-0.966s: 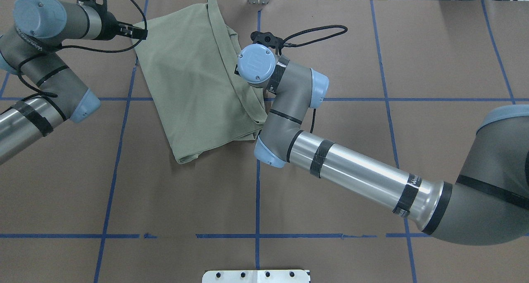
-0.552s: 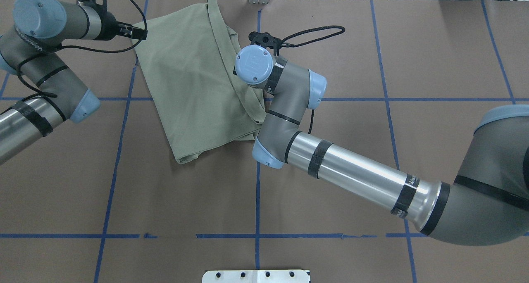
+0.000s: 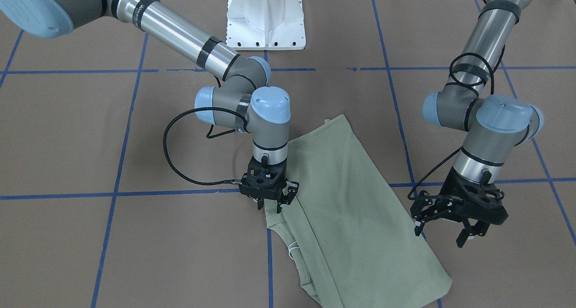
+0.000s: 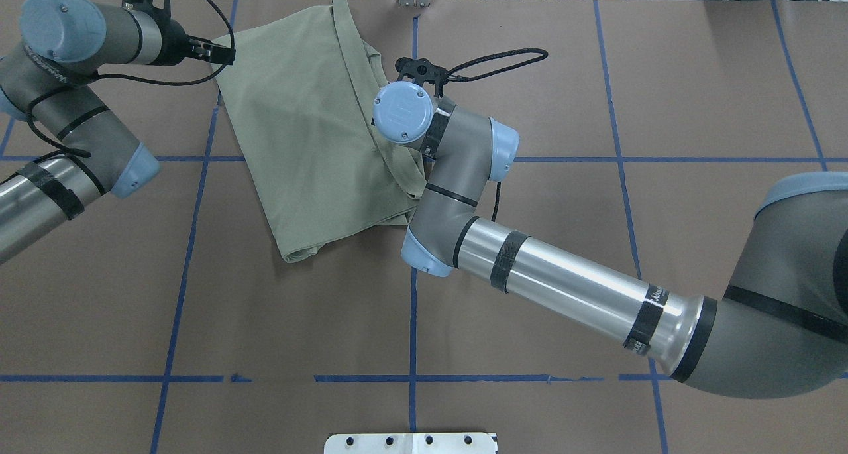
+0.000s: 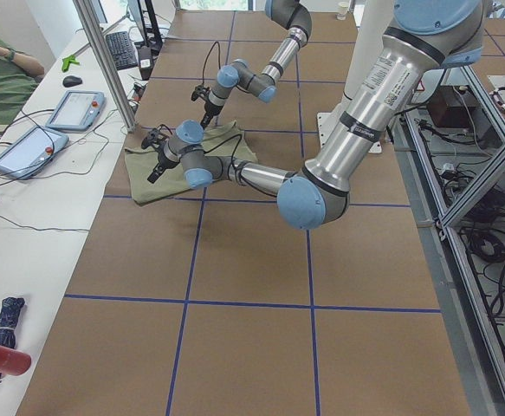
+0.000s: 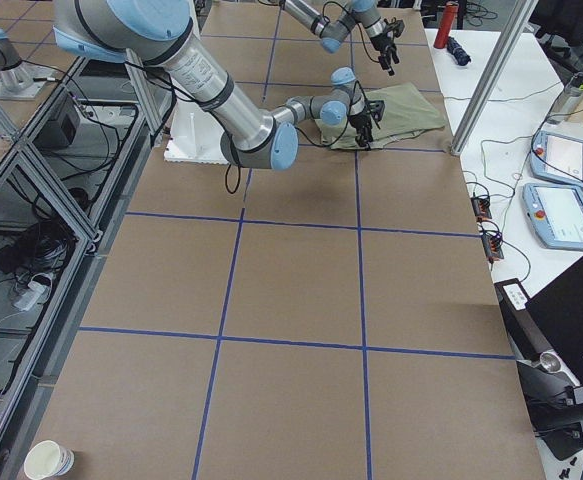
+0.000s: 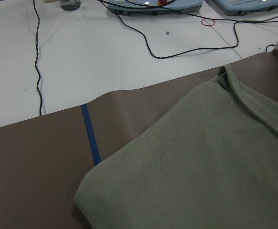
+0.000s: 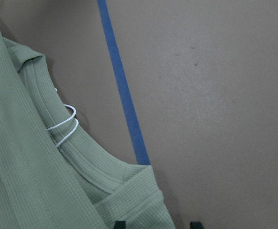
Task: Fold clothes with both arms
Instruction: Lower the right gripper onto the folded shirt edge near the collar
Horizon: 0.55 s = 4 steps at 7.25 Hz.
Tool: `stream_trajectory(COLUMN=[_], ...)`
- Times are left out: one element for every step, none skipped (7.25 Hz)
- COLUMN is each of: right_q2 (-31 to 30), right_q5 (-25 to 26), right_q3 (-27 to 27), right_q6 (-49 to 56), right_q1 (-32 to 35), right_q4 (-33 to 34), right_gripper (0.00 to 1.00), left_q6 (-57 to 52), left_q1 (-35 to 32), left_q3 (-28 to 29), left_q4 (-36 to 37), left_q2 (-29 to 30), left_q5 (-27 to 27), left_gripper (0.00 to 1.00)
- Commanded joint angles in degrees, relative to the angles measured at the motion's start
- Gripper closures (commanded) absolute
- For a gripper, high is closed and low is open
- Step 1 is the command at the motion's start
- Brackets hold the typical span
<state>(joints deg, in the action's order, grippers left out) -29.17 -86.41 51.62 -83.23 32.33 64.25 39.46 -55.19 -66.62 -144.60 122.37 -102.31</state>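
The left black claw gripper (image 3: 443, 230) hangs with jaws spread just beside the pale sage-green knit shirt (image 4: 311, 129), which lies folded on the brown paper-covered table (image 4: 563, 76); the right black claw gripper (image 3: 270, 207), fingers apart, straddles the shirt's edge by its ribbed neck (image 8: 81, 157).

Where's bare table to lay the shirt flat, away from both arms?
The brown paper-covered table is bare on the robot's right, beyond the right arm, and between the sage-green knit shirt and the white pedestal base. Crowded: the shirt's two sides, where the black right gripper and left gripper sit.
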Motion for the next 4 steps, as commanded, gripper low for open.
stream_trajectory(right_q2=[-0.01, 0.07, 0.25, 0.42], right_q5=[0.1, 0.19, 0.19, 0.19], right_q3=[-0.03, -0.03, -0.03, -0.03], right_q6=[0.0, 0.0, 0.0, 0.0], right_q1=[-0.25, -0.25, -0.25, -0.25], right_q4=[0.0, 0.0, 0.0, 0.0], right_gripper=[0.45, 0.51, 0.7, 0.86], left_q6=[0.0, 0.0, 0.0, 0.0], left_q1=[0.0, 0.0, 0.0, 0.0], left_q3=[0.0, 0.0, 0.0, 0.0], left_q4=[-0.07, -0.07, -0.07, -0.07], left_q2=[-0.03, -0.12, -0.12, -0.12], left_q5=[0.0, 0.0, 0.0, 0.0], left_gripper=[0.0, 0.0, 0.0, 0.0])
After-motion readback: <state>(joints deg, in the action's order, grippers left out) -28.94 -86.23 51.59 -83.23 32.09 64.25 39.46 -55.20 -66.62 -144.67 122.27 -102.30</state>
